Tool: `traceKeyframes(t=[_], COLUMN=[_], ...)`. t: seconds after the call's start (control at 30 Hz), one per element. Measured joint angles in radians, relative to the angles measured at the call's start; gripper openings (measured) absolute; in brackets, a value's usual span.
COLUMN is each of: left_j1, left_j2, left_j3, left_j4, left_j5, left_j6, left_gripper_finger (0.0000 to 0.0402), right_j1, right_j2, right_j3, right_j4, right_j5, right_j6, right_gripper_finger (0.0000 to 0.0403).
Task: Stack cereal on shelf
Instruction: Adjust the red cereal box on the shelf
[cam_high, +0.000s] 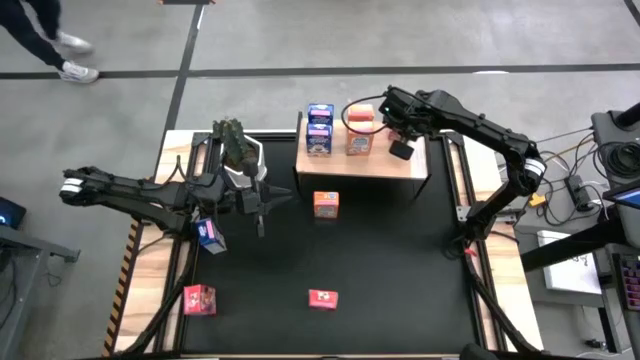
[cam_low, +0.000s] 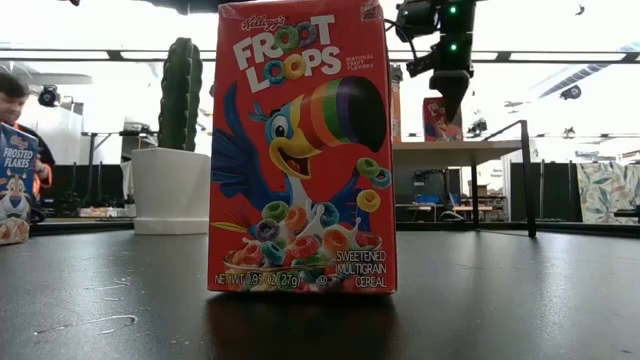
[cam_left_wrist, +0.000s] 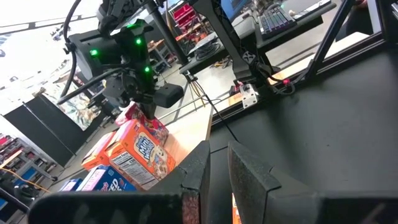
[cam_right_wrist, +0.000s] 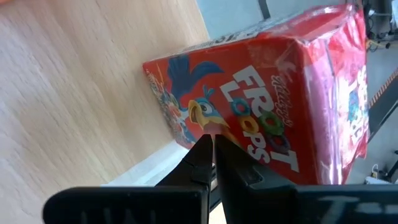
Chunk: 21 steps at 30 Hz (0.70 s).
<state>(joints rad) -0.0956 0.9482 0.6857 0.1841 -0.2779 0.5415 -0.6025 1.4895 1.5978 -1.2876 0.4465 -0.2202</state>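
hovering over the shelf (cam_high: 400, 163), the right pincer (cam_high: 400, 148), fingers together and empty, sits beside a red cereal box (cam_high: 360, 120) already placed. next calls for fetching the orange box (cam_high: 326, 204) from the counter.

Bright, even overhead light; the low view's background is blown out, with soft reflections on the mat (cam_low: 500, 300).

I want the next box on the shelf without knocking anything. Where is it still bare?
The shelf is bare at its right end, beside the red box, under the right gripper. Its left and middle are crowded with blue boxes and a red box beside the orange.
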Motion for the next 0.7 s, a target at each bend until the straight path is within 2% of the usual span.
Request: traceKeyframes(t=[0.4,0.6,0.7], left_j1=[0.000,0.000,0.000], left_j2=[0.000,0.000,0.000], left_j3=[0.000,0.000,0.000], left_j4=[0.000,-0.001,-0.002], left_j5=[0.000,0.000,0.000], left_j6=[0.000,0.000,0.000], left_gripper_finger=[0.0041,0.0041,0.0041], right_j1=[0.029,0.044,0.030], right_j2=[-0.035,-0.099,-0.136], right_j3=[0.003,0.003,0.003], right_j4=[-0.086,-0.174,-0.169], right_j5=[-0.005,-0.096,-0.108], right_j6=[0.064,0.160,0.184], right_gripper_finger=[0.0009,0.0009,0.0009])
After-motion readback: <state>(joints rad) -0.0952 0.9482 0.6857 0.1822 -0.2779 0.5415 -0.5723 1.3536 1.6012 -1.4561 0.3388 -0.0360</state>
